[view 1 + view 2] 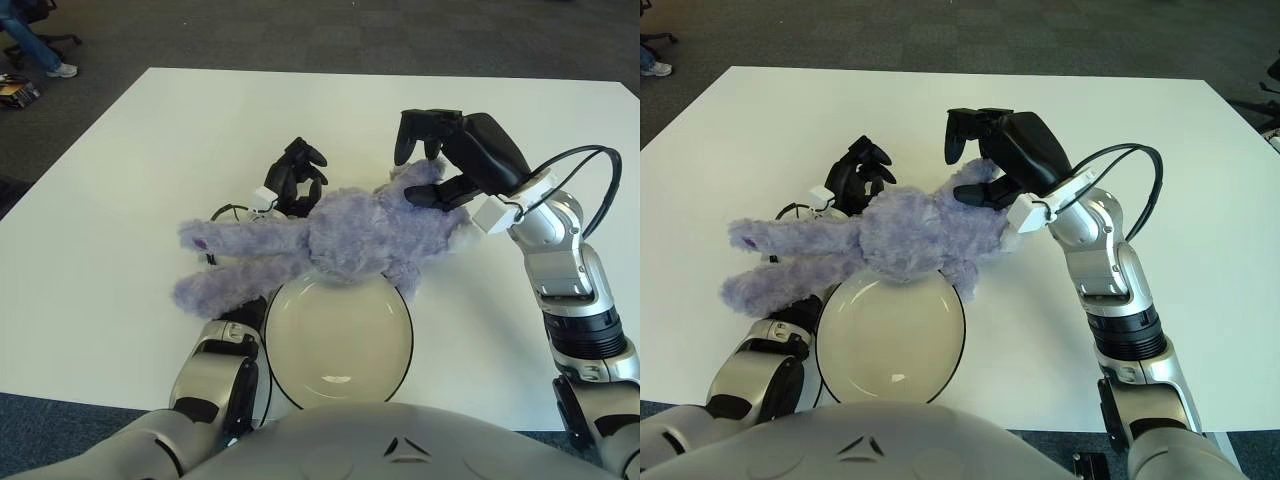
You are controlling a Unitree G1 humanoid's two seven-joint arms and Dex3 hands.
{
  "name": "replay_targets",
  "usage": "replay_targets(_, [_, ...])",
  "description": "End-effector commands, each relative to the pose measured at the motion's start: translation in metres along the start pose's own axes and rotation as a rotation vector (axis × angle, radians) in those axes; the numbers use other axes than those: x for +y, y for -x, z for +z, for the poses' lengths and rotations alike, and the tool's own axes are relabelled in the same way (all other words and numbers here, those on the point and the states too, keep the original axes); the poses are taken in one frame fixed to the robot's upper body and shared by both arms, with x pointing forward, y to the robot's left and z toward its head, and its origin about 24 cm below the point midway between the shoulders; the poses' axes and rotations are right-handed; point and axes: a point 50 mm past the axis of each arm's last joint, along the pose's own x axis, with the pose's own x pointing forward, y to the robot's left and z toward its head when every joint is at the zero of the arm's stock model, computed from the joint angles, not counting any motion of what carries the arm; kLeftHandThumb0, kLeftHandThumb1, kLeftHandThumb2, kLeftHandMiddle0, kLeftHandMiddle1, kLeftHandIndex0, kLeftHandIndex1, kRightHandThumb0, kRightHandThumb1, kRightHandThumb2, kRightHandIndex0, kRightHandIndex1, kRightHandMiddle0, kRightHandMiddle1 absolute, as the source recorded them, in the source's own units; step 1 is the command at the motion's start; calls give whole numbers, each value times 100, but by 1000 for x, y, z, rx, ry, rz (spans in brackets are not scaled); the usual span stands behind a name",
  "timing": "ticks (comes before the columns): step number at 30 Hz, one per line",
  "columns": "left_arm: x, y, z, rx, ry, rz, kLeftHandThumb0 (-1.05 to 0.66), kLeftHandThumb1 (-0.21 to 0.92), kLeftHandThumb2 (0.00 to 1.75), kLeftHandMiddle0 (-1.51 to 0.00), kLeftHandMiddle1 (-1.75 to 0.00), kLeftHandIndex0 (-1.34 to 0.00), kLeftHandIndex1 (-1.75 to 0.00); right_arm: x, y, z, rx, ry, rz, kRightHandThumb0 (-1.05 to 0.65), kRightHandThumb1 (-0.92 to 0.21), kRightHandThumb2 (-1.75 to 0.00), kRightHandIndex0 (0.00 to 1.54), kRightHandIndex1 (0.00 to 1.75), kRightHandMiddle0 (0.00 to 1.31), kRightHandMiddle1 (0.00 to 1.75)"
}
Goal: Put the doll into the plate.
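A purple plush doll (340, 235) stretches sideways across the white table (110, 210). Its long limbs point left and its body overlaps the far rim of the round cream plate (340, 345), which lies just in front of my chest. My right hand (410, 172) grips the doll's right end, with the thumb pressed into the fur and the other fingers arched over the top. My left hand (297, 178) shows just beyond the doll's middle. The doll covers that hand's wrist, so its hold is hidden.
A black cable loops off my right wrist (590, 170). Dark carpet surrounds the table, and a seated person's legs (35, 45) show at the far left corner. Bare white tabletop lies to the left, right and back.
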Motion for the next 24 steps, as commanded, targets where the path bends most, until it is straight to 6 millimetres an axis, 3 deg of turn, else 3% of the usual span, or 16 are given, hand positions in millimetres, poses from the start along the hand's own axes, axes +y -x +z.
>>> replay_targets(1, [10, 21, -23, 104, 27, 40, -1, 34, 130, -48, -175, -47, -175, -10, 8, -4, 19, 1, 38, -1, -32, -122, 63, 175, 58, 142])
replay_targets(4, [11, 21, -23, 105, 36, 41, -1, 35, 129, -48, -175, -47, -175, -14, 10, -6, 39, -20, 93, -1, -35, -117, 60, 175, 56, 141])
replay_targets(6, [11, 21, -23, 105, 40, 42, -1, 35, 129, -48, -175, -47, -175, -16, 12, -6, 51, -37, 127, -1, -40, -116, 50, 173, 48, 158])
replay_targets(10, [11, 22, -23, 110, 53, 47, -1, 35, 129, -48, -175, -47, -175, -36, 19, -9, 142, -161, 302, -1, -49, -110, 40, 174, 39, 169])
replay_targets(12, [11, 22, -23, 114, 53, 49, -1, 35, 129, -48, -175, -47, -175, -43, 13, -12, 168, -207, 346, 27, -38, -123, 52, 174, 22, 153])
replay_targets(15, [11, 23, -23, 123, 55, 53, -1, 34, 129, -48, -175, -47, -175, -57, 8, -15, 182, -237, 379, 41, -31, -131, 59, 175, 12, 142])
replay_targets(22, [11, 24, -23, 140, 60, 60, -1, 34, 130, -48, -175, -47, -175, -68, 11, -14, 177, -186, 450, 48, -26, -138, 64, 175, 1, 117])
replay_targets(24, [11, 24, -22, 144, 61, 61, -1, 34, 130, -48, -175, -47, -175, -75, 15, -15, 171, -137, 464, 49, -25, -139, 65, 175, 0, 102])
